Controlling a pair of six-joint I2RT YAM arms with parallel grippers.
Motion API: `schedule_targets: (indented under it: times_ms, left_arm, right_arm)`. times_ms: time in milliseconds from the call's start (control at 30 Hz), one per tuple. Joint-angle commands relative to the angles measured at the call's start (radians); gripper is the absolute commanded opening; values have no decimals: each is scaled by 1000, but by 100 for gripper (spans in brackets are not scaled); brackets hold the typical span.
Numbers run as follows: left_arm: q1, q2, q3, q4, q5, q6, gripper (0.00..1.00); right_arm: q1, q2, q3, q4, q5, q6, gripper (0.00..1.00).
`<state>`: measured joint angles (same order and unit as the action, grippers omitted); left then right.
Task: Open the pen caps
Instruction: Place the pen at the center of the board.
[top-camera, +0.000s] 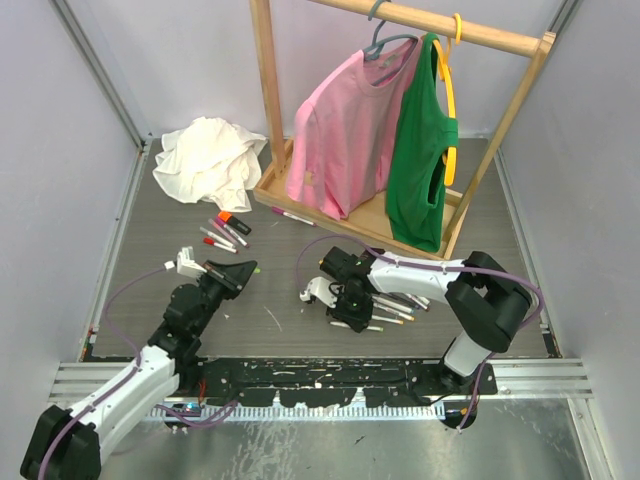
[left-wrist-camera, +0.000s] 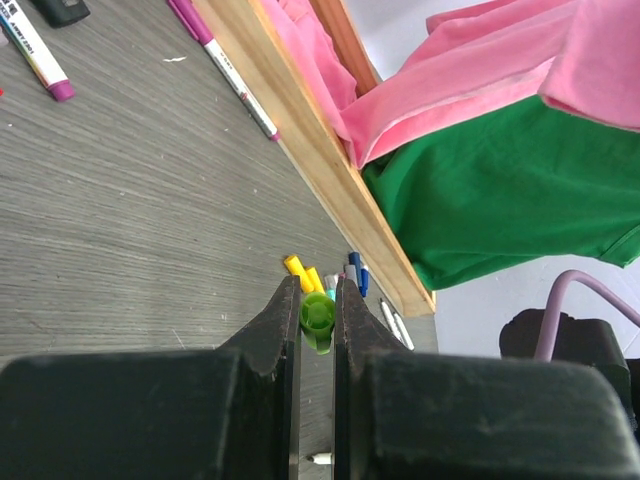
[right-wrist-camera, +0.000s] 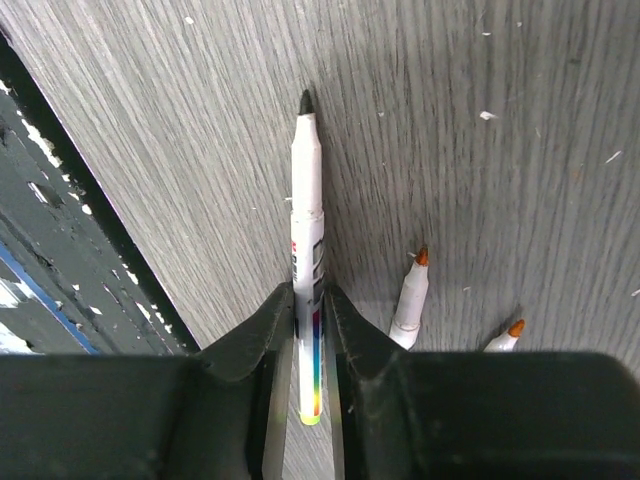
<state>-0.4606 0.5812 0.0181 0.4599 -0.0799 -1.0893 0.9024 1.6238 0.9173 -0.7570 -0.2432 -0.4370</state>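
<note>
My left gripper (top-camera: 240, 272) (left-wrist-camera: 318, 290) is shut on a small green pen cap (left-wrist-camera: 318, 322), pinched between its fingertips above the table. My right gripper (top-camera: 350, 305) (right-wrist-camera: 308, 295) hangs low over the table, its jaws tight against a white pen (right-wrist-camera: 307, 200) with a bare dark tip and a rainbow-striped barrel. Beside it lie uncapped orange-tipped pens (right-wrist-camera: 410, 300). More uncapped pens (top-camera: 392, 308) lie right of that gripper. Capped pens (top-camera: 225, 232) sit in a cluster at the left. One purple-capped pen (left-wrist-camera: 235, 80) lies along the rack base.
A wooden clothes rack (top-camera: 270, 100) holds a pink shirt (top-camera: 345, 130) and a green top (top-camera: 425, 170) at the back. A crumpled white cloth (top-camera: 210, 160) lies back left. Small yellow pieces (left-wrist-camera: 300, 272) and blue ones (left-wrist-camera: 356, 270) lie beyond the left fingers.
</note>
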Motion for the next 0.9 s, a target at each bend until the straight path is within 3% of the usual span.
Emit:
schedule_targets:
  times_ms: [0,367,700,867]
  left_arm:
    - [4,22,14,72,28,-6,0]
    - [-18,138,34,83,63,-23,0]
    - [-229,393,149,78,-103,-14,0]
    - [-263,538,220,68,-122,-59,0]
  right_arm:
    - [5,3,21,16,31,1,26]
    - [6,5,27,18,46,2,32]
    - [4,-40,40,19,28,-1,39]
    - [0,-54,44,15,12,-3,39]
